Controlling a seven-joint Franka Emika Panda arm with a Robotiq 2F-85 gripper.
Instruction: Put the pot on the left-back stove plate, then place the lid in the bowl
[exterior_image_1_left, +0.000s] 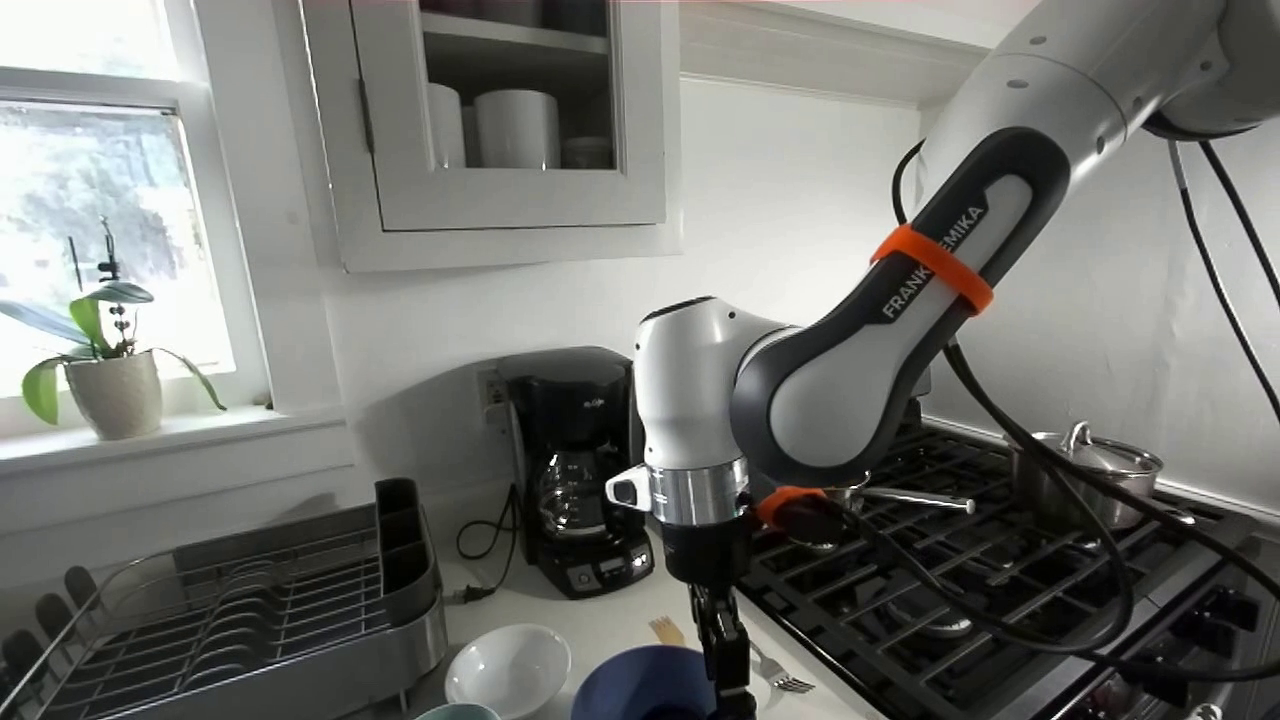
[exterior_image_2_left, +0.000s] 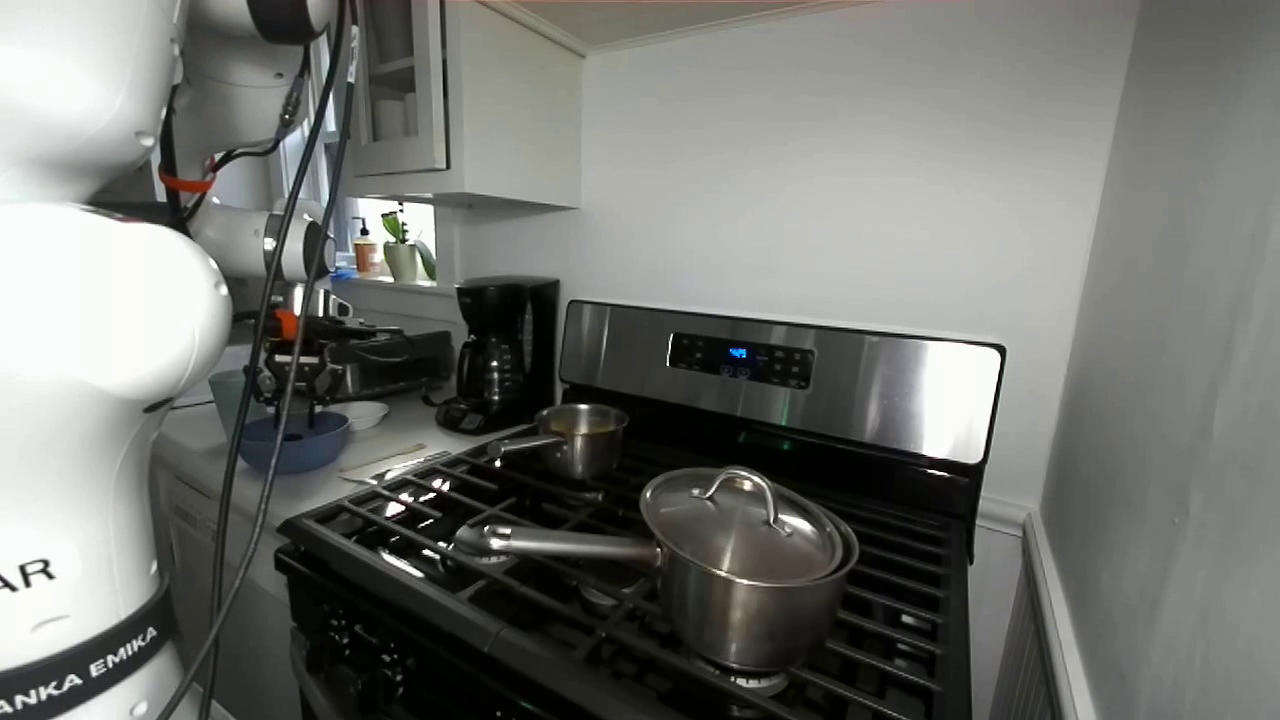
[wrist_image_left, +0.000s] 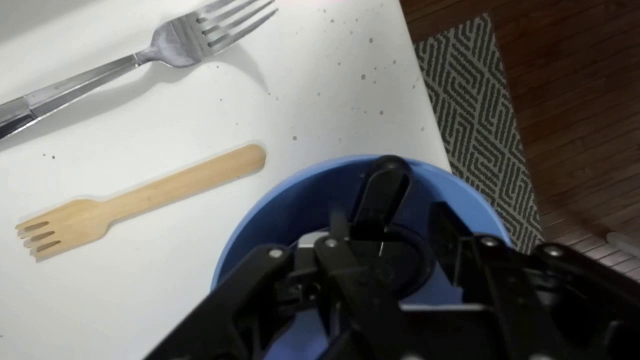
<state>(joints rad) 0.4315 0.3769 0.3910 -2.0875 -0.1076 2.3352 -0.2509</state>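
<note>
The small metal pot (exterior_image_2_left: 582, 445) with a yellowish inside stands upright on the back burner nearest the coffee maker, its handle pointing to the stove's front. In an exterior view it is mostly hidden behind my arm, with its handle (exterior_image_1_left: 920, 499) showing. A round black lid (wrist_image_left: 407, 260) with a long black tab (wrist_image_left: 381, 192) lies inside the blue bowl (wrist_image_left: 280, 192) on the counter. My gripper (wrist_image_left: 390, 212) is open, with its fingers apart and pointing down into the bowl (exterior_image_2_left: 300, 448). The tab shows between the fingers with gaps on both sides. My fingers cover part of the lid.
A larger lidded steel pot (exterior_image_2_left: 750, 600) stands on the stove. A wooden fork (wrist_image_left: 150, 195) and a metal fork (wrist_image_left: 180, 42) lie beside the blue bowl. A white bowl (exterior_image_1_left: 510, 670), coffee maker (exterior_image_1_left: 572, 470) and dish rack (exterior_image_1_left: 250, 640) are on the counter.
</note>
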